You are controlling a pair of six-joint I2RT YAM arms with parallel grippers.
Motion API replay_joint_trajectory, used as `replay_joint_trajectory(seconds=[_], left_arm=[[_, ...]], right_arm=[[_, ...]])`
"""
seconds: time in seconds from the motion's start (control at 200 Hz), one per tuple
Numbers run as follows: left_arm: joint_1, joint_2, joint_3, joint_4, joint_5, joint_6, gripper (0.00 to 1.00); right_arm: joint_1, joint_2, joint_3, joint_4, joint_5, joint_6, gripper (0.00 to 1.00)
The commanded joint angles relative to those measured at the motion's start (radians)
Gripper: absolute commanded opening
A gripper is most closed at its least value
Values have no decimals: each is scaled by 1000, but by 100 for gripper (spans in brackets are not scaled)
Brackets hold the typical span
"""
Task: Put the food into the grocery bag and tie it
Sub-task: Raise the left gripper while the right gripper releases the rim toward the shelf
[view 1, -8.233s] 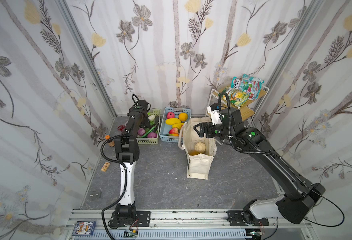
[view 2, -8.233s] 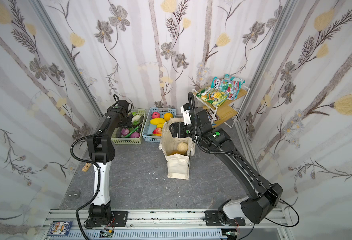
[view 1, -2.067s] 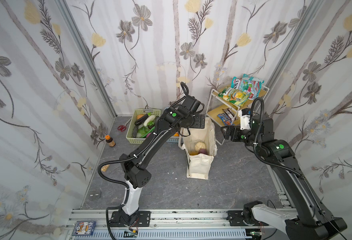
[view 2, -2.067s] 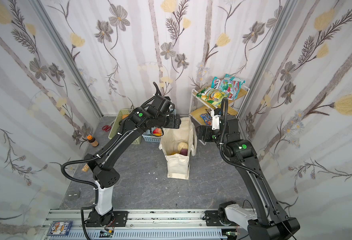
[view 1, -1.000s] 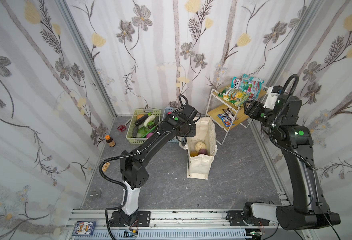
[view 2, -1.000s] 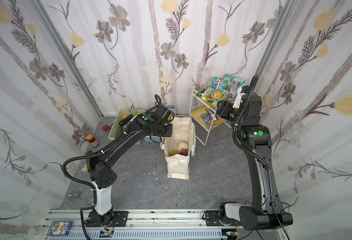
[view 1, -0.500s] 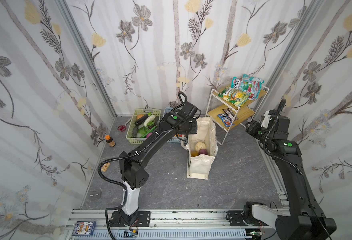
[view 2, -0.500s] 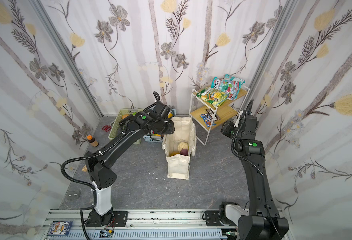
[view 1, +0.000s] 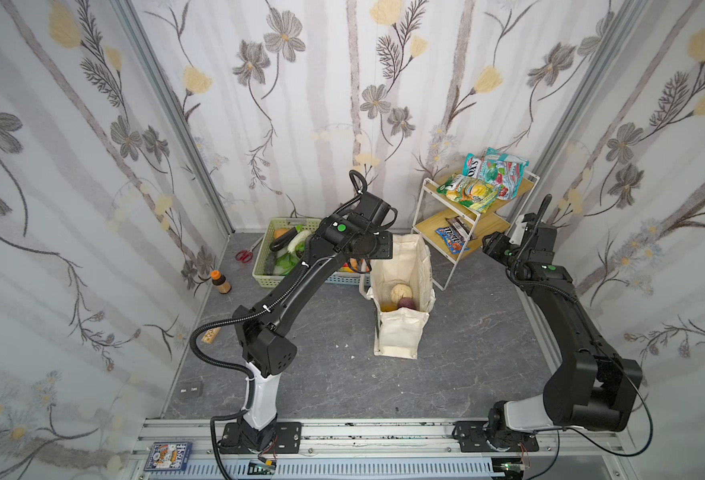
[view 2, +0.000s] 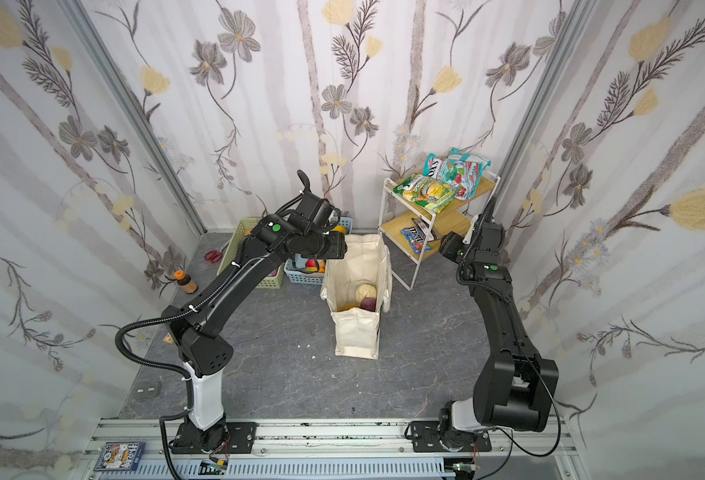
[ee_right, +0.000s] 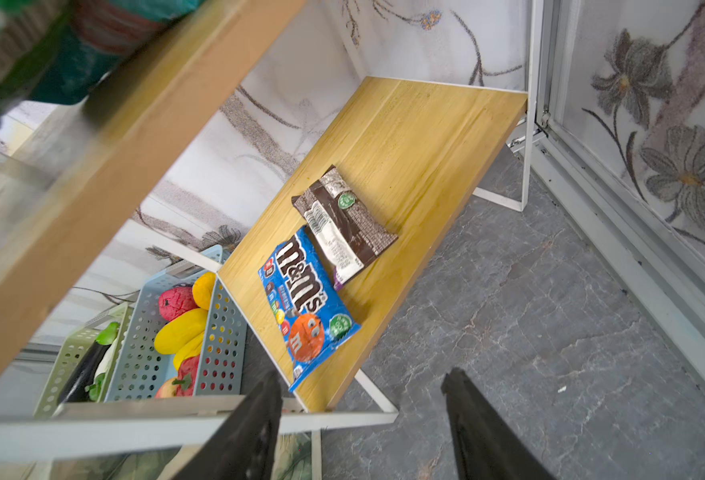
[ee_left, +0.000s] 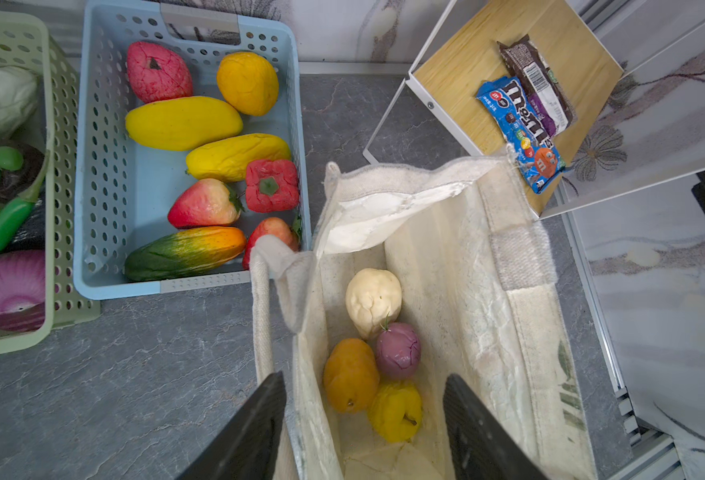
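Canvas grocery bag (view 1: 398, 336) mid-floor holds four toy fruits (ee_left: 373, 299), so packet pickup looks next: bring the right gripper (ee_right: 362, 375) in low under the upper shelf (ee_right: 93, 166) and pinch the blue candy packet (ee_right: 305, 307) by the corner overhanging the lower shelf (ee_right: 404, 137), at 2 o'clock from the bag. Left gripper (ee_left: 363, 380): jaws moderately apart, empty, straddling the bag's wall at its mouth. Right gripper: likewise part-open, empty, at 3 o'clock of the packet, not touching it.

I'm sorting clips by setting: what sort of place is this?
Likely a staged grocery corner inside a robot test booth: floral-print walls, a shelf rack with snack bags, a blue basket of toy fruit.
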Motion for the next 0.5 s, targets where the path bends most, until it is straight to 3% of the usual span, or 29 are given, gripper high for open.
replay_joint_trajectory(seconds=[0.0,0.25,0.495], left_arm=[[6,-12,6,-33,-38,17,63],[23,-13,6,-44,-54,24,64],[29,-29,-21,-35,-72,24,64]], right_arm=[[-1,56,26,134,-45,-38,64],[0,222,165,62,-185,-99,54],[1,292,159,56,-300,-63,39]])
